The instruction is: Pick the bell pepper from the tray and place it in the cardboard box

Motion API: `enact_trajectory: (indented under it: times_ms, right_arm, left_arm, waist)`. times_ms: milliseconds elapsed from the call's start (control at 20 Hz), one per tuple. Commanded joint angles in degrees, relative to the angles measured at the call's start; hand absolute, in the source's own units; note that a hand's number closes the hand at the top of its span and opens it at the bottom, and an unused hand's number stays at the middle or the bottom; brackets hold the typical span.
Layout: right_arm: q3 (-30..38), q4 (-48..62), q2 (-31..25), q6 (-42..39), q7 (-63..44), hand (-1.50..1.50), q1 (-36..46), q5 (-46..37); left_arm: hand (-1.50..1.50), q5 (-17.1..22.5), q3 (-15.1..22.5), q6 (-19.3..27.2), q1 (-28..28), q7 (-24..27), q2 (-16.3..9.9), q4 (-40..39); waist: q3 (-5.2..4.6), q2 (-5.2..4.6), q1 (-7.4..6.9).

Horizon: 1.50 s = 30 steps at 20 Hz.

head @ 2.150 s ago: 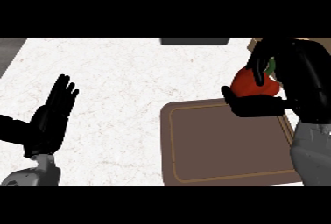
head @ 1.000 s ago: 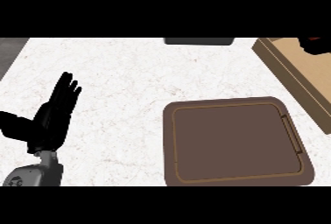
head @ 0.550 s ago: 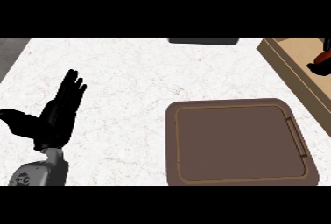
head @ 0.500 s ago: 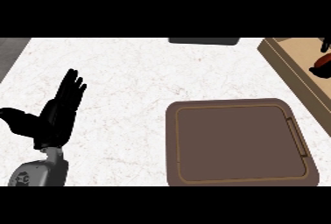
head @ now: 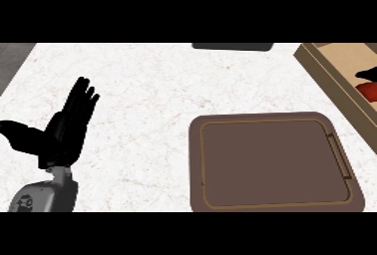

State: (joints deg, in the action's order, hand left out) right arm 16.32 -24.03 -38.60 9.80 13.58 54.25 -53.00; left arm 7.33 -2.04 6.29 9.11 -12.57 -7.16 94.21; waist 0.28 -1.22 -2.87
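My left hand rests at the near left of the white speckled table, fingers straight and pointing toward the far side, thumb spread out to the left, holding nothing. Its grey forearm comes in from the lower edge and is cut off there.

The brown tray lies flat at the near right, its inner surface bare; a slim handle line shows along its right rim.

At the far right the cardboard box runs out of view, so I see only its left wall and a strip of its tan floor. Inside it, right at the picture's edge, a small red patch shows: the bell pepper, mostly cut off. Just above it sits a black shape, my right hand, of which only a sliver is in view. It lies close to the pepper, but I cannot tell whether its fingers are spread or curled, nor whether they touch the pepper.

A dark flat object lies at the far edge of the table, cropped by the frame, and I cannot make out what it is.
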Motion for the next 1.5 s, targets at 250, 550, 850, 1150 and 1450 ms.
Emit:
enact_trajectory:
  times_ms: [250,550,850,1150,1450]
  right_arm:
    - [14.9,3.8,-1.6,-3.0,8.9,-1.5,5.6,16.2]
    - [25.6,7.8,-5.1,-12.8,8.2,-1.5,6.1,27.8]
    - [29.9,9.4,-9.0,-15.0,11.8,-1.5,3.0,32.7]
    - [32.4,10.9,-12.5,-17.0,13.7,-1.5,0.1,35.8]
    - [33.6,12.3,-15.8,-21.8,17.6,-1.5,-5.6,37.6]
  left_arm:
    - [0.0,-1.1,0.6,0.7,0.1,-0.3,0.5,-0.8]
    - [0.0,0.4,-1.0,-0.4,-3.5,1.3,-0.1,1.0]
    - [0.0,0.9,-1.5,-1.0,-0.8,0.1,-0.6,-0.6]
    - [0.0,0.2,0.5,-0.3,-2.8,-2.7,0.2,4.8]
    - [0.0,0.6,-2.5,-1.0,-0.7,1.8,-0.6,-0.6]
  waist:
    - [-0.07,0.18,0.64]
    - [-0.09,0.54,1.0]
    - [-0.12,0.31,1.26]
    - [-0.08,0.41,0.75]
    - [-0.05,0.21,0.99]
